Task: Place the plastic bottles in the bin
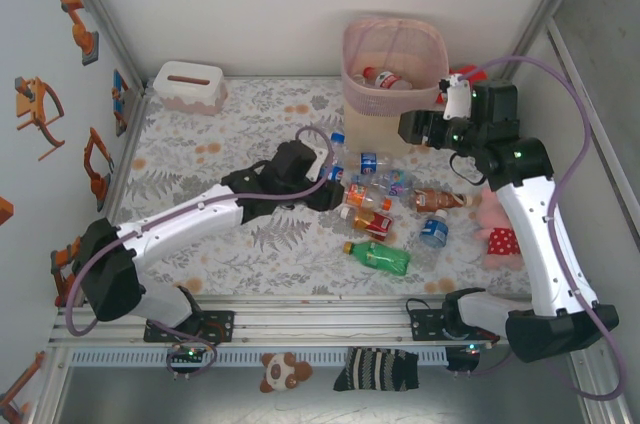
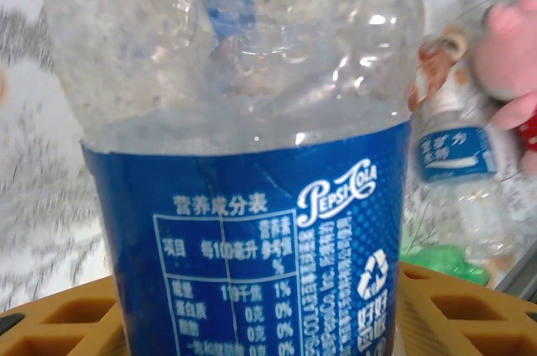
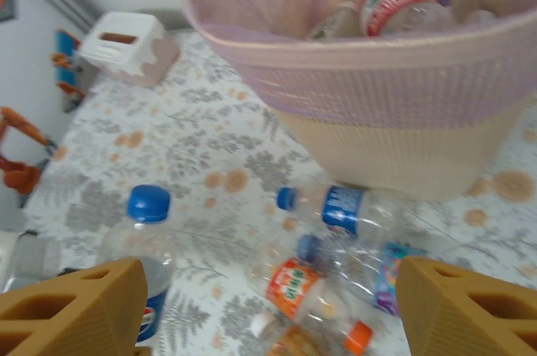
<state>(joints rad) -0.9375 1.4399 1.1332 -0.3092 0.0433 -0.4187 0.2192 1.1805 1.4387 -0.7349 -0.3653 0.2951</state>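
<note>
A clear Pepsi bottle [image 2: 252, 205] with a blue label stands upright between my left gripper's [image 2: 260, 306] orange fingers [image 2: 59, 322], which are shut on its lower body. From above, its blue cap [image 1: 337, 141] rises over the left gripper [image 1: 328, 184] at the table's middle. Several more plastic bottles [image 1: 385, 206] lie in a heap to its right, among them a green one [image 1: 380, 256]. The pink-beige bin [image 1: 395, 94] stands at the back with a red-labelled bottle [image 3: 394, 3] inside. My right gripper [image 1: 410, 127] hangs open beside the bin's front right, nothing between its fingers [image 3: 75, 310].
A white tissue box [image 1: 188, 86] sits at the back left. A pink plush toy [image 1: 497, 229] lies at the right wall, next to the right arm. A red toy [image 1: 462, 74] shows to the right of the bin. Bare patterned cloth [image 1: 200, 174] stretches left of the heap.
</note>
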